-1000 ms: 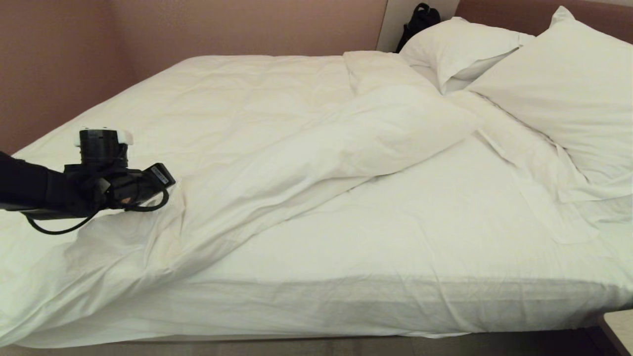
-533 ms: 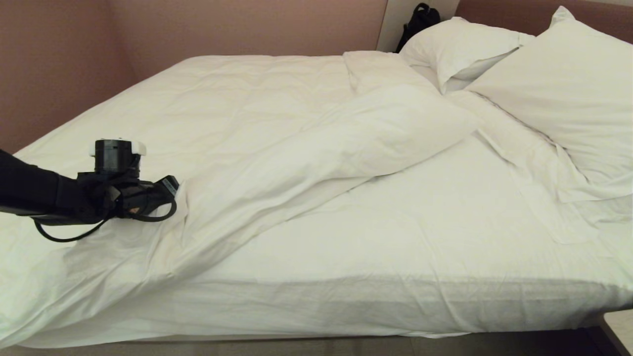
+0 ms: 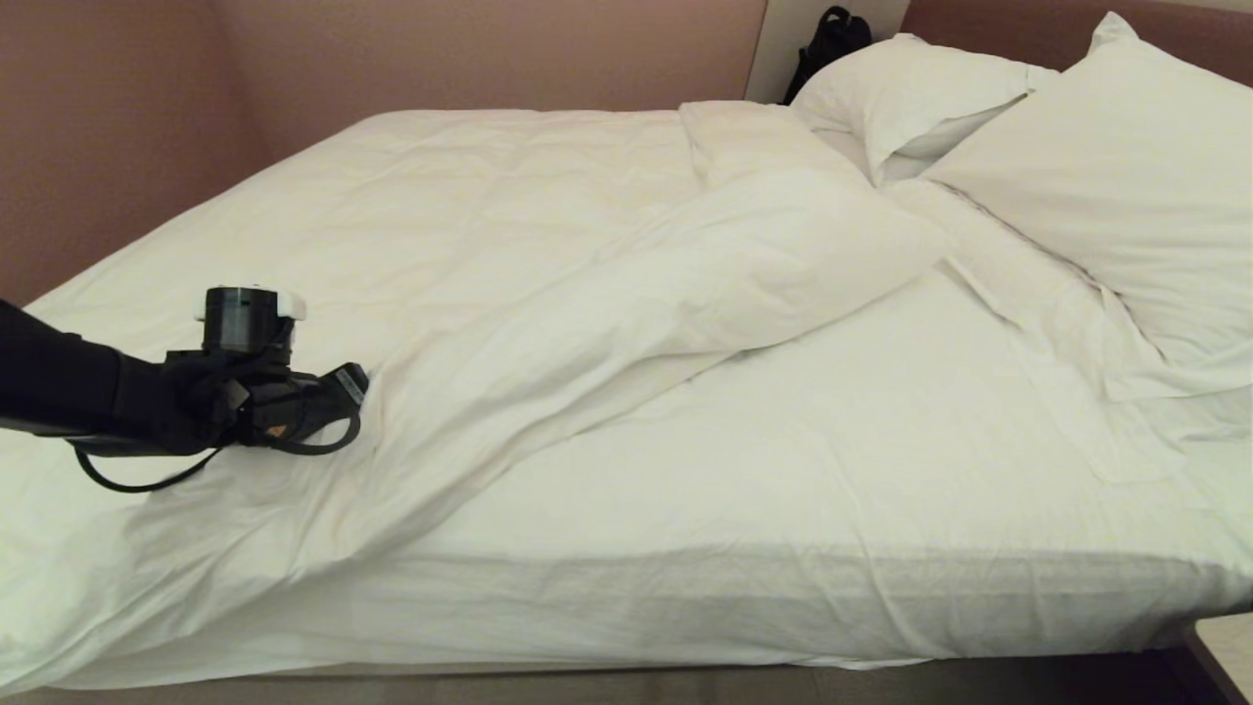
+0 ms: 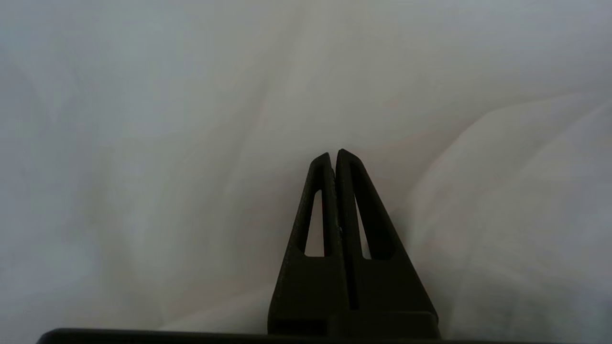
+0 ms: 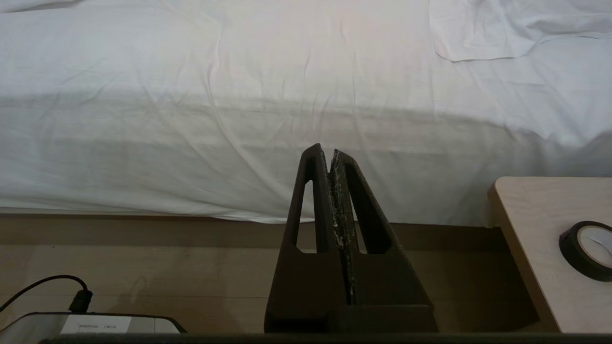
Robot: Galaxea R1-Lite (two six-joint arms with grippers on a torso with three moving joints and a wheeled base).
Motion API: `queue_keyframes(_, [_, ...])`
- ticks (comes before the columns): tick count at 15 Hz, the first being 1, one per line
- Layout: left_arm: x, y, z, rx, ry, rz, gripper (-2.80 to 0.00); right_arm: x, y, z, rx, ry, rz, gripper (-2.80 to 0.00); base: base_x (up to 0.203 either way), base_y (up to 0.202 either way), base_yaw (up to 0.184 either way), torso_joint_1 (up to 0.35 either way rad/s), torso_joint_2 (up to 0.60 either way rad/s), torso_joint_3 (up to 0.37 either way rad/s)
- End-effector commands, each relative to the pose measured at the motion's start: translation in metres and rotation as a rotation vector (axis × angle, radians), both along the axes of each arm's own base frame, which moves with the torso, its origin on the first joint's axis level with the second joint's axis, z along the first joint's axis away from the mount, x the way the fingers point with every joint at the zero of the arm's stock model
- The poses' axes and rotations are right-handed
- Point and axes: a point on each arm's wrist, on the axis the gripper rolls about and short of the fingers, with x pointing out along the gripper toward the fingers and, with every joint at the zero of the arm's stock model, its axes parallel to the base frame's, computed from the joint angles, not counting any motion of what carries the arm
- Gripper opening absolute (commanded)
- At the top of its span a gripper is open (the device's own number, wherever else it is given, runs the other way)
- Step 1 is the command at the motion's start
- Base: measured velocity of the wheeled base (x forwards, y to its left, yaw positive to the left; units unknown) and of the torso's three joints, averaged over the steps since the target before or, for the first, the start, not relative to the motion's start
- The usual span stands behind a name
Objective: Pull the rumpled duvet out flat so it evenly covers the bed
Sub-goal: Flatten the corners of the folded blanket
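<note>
White cloth fills my left wrist view: the duvet [image 3: 509, 294] lies bunched diagonally across the bed [image 3: 685, 607], covering the far side and the foot end at my left, w/ a thick fold running from near the pillows [image 3: 1106, 186] down toward the near left corner. The near half of the mattress shows only bare sheet [image 3: 783, 470].

My left gripper [image 4: 334, 155] sits low over the duvet near that left corner, tips pressed together; fabric is just ahead of the tips, and I can't tell if they touch it or have any of it pinched between them. My right gripper [image 5: 330, 150] is parked off the bed's near side, above the floor [image 5: 191, 258], closed & empty, beside a small table [image 5: 526, 224] w/ a tape roll [image 5: 585, 248].

Step in hand, I reckon: grabbing the duvet and pulling it toward the near edge, though I can't tell if the grab is made or the pull begun. Next, if cloth is held, I'd need to keep the fingers shut and draw it toward the near edge; if not, spread the fingers, sink onto a ridge of the fold and close on a good bite of thick cloth first. Risk: catching only the top layer, or the sheet w/ it.
</note>
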Motion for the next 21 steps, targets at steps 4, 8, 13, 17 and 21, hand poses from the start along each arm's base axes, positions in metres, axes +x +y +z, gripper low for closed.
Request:
queue_keyframes(4, [-0.032,-0.004,0.0,-0.004,0.039,-0.013,-2.8,0.0,0.0,0.0,0.0,0.001,0.001,-2.8,0.0,0.0,0.0,0.0,0.0,0.0])
queue_keyframes(8, [-0.097,-0.032,0.025,-0.013,0.01,-0.126,-2.8,0.0,0.0,0.0,0.0,0.001,0.001,-2.8,0.0,0.0,0.0,0.0,0.0,0.0])
queue_keyframes(13, [-0.167,-0.062,0.024,-0.013,0.088,-0.293,-2.8,0.0,0.0,0.0,0.0,0.001,0.001,-2.8,0.0,0.0,0.0,0.0,0.0,0.0])
queue_keyframes(17, [-0.201,-0.063,-0.006,0.008,0.207,-0.342,-2.8,0.0,0.0,0.0,0.0,0.001,0.001,-2.8,0.0,0.0,0.0,0.0,0.0,0.0])
queue_keyframes(21, [-0.222,-0.06,-0.001,0.009,0.158,-0.359,-2.8,0.0,0.0,0.0,0.0,0.001,0.001,-2.8,0.0,0.0,0.0,0.0,0.0,0.0])
